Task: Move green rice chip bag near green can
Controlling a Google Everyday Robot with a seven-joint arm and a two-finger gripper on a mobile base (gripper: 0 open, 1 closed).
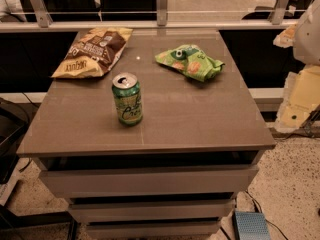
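Nearest, below the table (200,126) edge, are the drawer fronts (150,181); nothing there bears on the move. Next on the top stands the green can (127,100), upright and alone toward the front left, and it is the main hazard as I judge it. It is tall and narrow, so a bag dragged or dropped against it, or an arm sweeping low on the way in, could tip it and send it rolling off the front. Setting the bag down just short of the can would be safer than pushing it into contact.

Farther back and to the right lies the green rice chip bag (190,61), crumpled and flat, well apart from the can. Its foil looks slick and loosely folded, so a pinch on a thin edge may slip, or lift only a flap and let the bag swing. At the back left lies the brown-and-yellow chip bag (95,51), which could be taken for the target by mistake.

The gripper does not show over the table, so I cannot tell whether it is wide or narrow, and it holds nothing visible. A pale shape (309,29) at the far right edge may be part of the arm; the bag lies to its left, apart from it.
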